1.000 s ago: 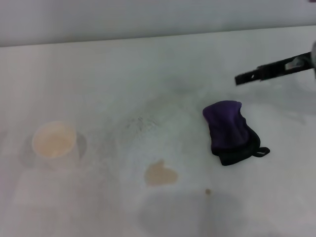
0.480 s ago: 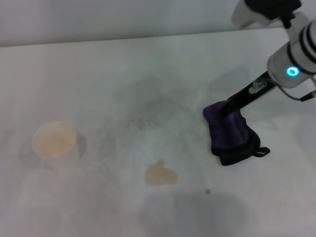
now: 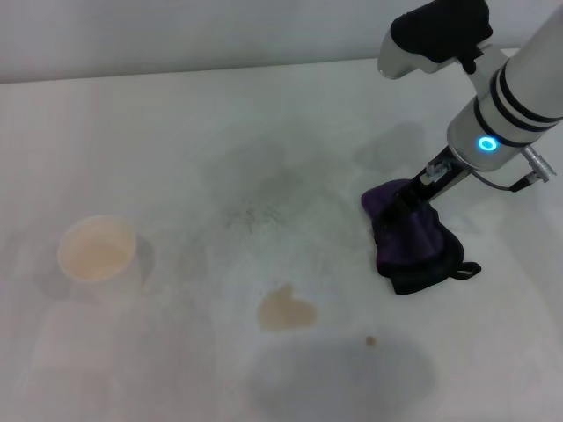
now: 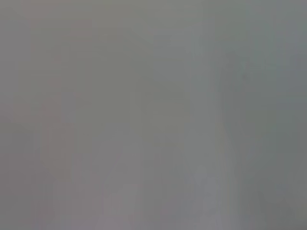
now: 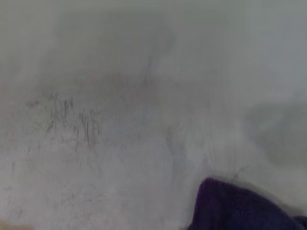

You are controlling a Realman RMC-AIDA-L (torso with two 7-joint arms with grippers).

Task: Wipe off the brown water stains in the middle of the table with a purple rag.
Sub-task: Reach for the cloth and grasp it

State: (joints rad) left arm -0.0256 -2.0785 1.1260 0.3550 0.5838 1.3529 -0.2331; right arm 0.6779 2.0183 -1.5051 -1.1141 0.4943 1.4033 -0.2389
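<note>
A white paper cup (image 3: pixel 95 250) with a beige inside stands at the left of the table (image 3: pixel 176 132), well apart from everything else. Nothing lies between the purple rag (image 3: pixel 409 237) and the brown water stains (image 3: pixel 286 309); only bare surface separates them.

The rag sits right of centre, bunched up, its black edging and loop at the near right side. The tan, heart-like blotch lies nearer and to the left of it, with one tiny brown dot (image 3: pixel 370 341) a little to the right of the blotch. Rag and stains do not touch.

The right arm reaches in from the far right, a blue light glowing on its wrist. The right pincer (image 3: pixel 406 200) is down at the far edge of the rag, its dark fingers against the cloth; whether they are spread or clamped cannot be told. The right wrist view shows a corner of the purple rag (image 5: pixel 240 208) and scuffed table (image 5: pixel 120 120) beyond it.

The left wrist view shows only a flat grey blur, and the left pincer appears nowhere.

The table is wide, plain and white, marked with faint grey smudges and fine scratches around the centre. A pale wall runs along its far edge.
</note>
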